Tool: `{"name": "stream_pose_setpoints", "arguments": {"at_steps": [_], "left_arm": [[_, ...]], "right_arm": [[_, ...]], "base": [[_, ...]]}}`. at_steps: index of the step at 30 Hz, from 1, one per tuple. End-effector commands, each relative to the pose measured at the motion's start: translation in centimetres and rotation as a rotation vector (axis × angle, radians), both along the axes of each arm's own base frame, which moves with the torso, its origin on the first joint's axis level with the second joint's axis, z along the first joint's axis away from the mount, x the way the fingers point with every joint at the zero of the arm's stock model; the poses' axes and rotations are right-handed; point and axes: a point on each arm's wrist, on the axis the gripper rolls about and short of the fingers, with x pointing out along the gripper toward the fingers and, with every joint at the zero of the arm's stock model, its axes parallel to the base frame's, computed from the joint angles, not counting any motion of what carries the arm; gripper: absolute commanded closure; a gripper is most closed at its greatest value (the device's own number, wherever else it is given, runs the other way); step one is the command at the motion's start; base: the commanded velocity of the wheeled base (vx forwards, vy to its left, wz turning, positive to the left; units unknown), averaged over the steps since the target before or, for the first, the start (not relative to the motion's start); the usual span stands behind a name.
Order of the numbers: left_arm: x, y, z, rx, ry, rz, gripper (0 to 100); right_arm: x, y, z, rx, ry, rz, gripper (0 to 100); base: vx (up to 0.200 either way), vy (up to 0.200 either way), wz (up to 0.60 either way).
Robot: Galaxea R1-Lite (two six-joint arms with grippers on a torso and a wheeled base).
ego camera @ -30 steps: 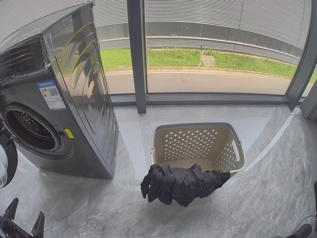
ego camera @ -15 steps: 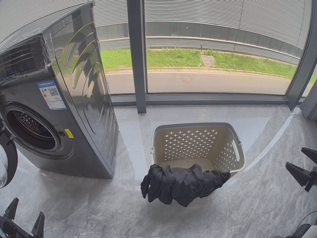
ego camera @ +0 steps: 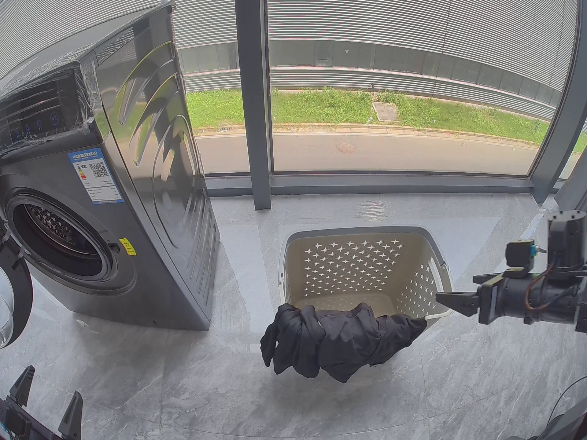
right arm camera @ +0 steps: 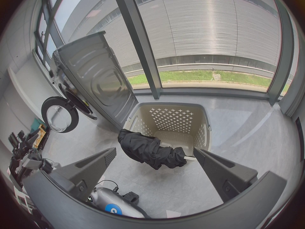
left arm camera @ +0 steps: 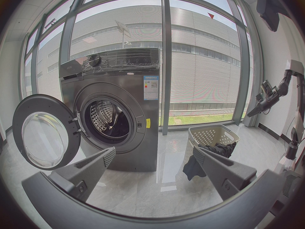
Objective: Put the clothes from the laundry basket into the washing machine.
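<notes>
- The dark grey front-loading washing machine [ego camera: 153, 172] stands on the pale grey marble-patterned floor [ego camera: 183, 386], to the robot's left, by a tall glass window wall [ego camera: 397, 93].
- Its round glass-centred door [left arm camera: 44, 132] is swung fully open, leaving the perforated metal drum [left arm camera: 101, 112] exposed.
- The cream plastic laundry basket [ego camera: 361, 231], its walls pierced with star-shaped holes, sits upright on the floor to the right of the machine and clear of it.
- A crumpled black garment [ego camera: 336, 340] is draped over the basket's near rim. Part of it rests on the rim and the rest, including a bunched lump at the left end, hangs down outside toward the floor.
- The basket's visible bottom is bare.
- The right hand [ego camera: 454, 300] is released, its two dark fingers spread wide in the right wrist view [right arm camera: 153, 150]. It hangs in the air over the basket's right near corner, tips pointing toward the garment but apart from it. The left wrist view shows it [left arm camera: 252, 113] raised well above the basket.
- The left hand [ego camera: 49, 392] is also released, fingers wide apart, low at the robot's left side. It faces the machine's open front and grasps nothing.
</notes>
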Motion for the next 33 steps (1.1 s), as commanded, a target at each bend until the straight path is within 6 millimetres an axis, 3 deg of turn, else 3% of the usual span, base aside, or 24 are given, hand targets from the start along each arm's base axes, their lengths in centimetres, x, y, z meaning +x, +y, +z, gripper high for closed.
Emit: {"name": "stream_pose_setpoints", "arguments": {"at_steps": [1, 4, 5, 6, 7, 17, 20, 24, 33], "left_arm": [[0.0, 0.0, -0.5, 0.003, 0.0, 0.002, 0], [0.0, 0.0, -0.5, 0.003, 0.0, 0.004, 0], [0.0, 0.0, -0.5, 0.003, 0.0, 0.006, 0], [0.0, 0.0, -0.5, 0.003, 0.0, 0.006, 0], [0.0, 0.0, -0.5, 0.003, 0.0, 0.002, 0], [0.0, 0.0, -0.5, -0.002, 0.0, 0.001, 0], [0.0, 0.0, -0.5, 0.0, 0.0, 0.001, 0], [0.0, 0.0, -0.5, 0.0, 0.0, 0.001, 0], [0.0, 0.0, -0.5, -0.002, 0.0, 0.001, 0]], "right_arm": [[4.8, 2.3, -4.2, -0.044, 0.119, -0.017, 0], [5.5, 2.5, -4.7, -0.042, 0.117, -0.021, 0], [6.9, 2.8, -6.4, -0.041, 0.121, -0.029, 0], [6.9, 2.8, -6.4, -0.041, 0.121, -0.029, 0], [7.8, 3.1, -7.8, -0.044, 0.129, -0.031, 0], [11.0, 4.6, -11.2, -0.058, 0.167, -0.024, 0], [12.3, 5.0, -13.3, -0.065, 0.181, -0.027, 0], [13.2, 5.2, -15.0, -0.065, 0.18, -0.027, 0], [13.9, 5.9, -16.8, -0.067, 0.198, -0.013, 0]], "base": [[0.0, 0.0, 0.0], [0.0, 0.0, 0.0], [0.0, 0.0, 0.0], [0.0, 0.0, 0.0], [0.0, 0.0, 0.0], [0.0, 0.0, 0.0], [0.0, 0.0, 0.0], [0.0, 0.0, 0.0], [0.0, 0.0, 0.0]]}}
